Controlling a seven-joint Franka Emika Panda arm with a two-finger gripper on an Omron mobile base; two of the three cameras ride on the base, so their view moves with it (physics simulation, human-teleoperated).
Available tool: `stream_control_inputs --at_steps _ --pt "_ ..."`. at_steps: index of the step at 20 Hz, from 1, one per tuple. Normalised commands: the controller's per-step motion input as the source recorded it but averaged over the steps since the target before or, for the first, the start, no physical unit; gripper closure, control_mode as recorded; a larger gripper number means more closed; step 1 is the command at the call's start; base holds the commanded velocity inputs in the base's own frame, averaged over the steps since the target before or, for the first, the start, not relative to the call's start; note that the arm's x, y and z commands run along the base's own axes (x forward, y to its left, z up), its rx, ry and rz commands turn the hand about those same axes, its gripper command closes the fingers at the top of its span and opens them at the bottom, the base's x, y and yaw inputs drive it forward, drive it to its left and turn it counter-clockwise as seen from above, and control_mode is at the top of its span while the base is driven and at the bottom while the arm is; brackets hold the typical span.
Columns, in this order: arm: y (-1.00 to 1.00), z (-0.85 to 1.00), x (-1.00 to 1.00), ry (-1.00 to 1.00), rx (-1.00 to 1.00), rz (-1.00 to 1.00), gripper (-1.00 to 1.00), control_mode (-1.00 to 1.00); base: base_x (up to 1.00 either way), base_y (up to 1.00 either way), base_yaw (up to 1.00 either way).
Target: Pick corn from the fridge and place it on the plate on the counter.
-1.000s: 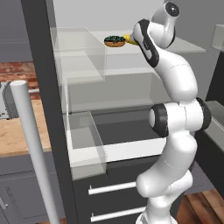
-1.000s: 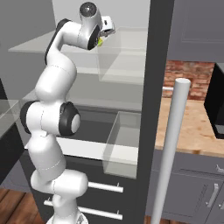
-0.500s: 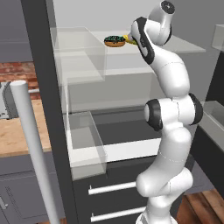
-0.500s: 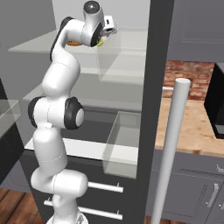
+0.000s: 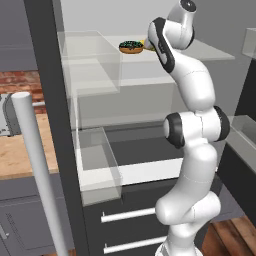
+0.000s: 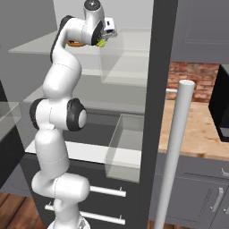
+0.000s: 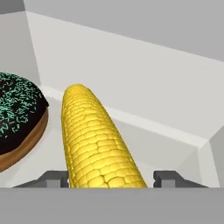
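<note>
Left base view gives you the big picture: the fridge (image 5: 47, 75) stands open with its white inside and glass shelves, and the arm reaches all the way up to the top shelf (image 5: 210, 52). The light wooden counter (image 5: 20, 155) sits off to the side past the door's bar handle (image 5: 37, 170). Up on that shelf there's a dark-frosted doughnut (image 5: 131, 46), and the corn (image 7: 94, 140) lies just beside it, not touching as far as I can see. In the hand view the gripper (image 7: 111, 178) straddles the cob with a fingertip (image 7: 54, 178) on each side; the jaws are spread, with a gap on the far side, so nothing is grasped yet. I'd guess the corn is light and stiff but rounded, so it may roll. Pinch it across the thick middle, not the tapered end.
</note>
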Motion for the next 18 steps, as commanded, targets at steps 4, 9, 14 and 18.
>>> stream_control_inputs --at_steps 4,9,14,18 --pt "0.00 0.00 0.00 0.00 0.00 0.00 1.00 -1.00 0.00 0.00 0.00" --pt "0.00 0.00 -0.06 -0.06 0.00 0.00 1.00 -1.00 0.00 0.00 0.00" --pt "0.00 0.00 -0.35 -0.01 0.00 0.00 1.00 -1.00 0.00 0.00 0.00" --pt "0.00 0.00 -0.03 -0.11 0.00 0.00 1.00 -1.00 0.00 0.00 0.00"
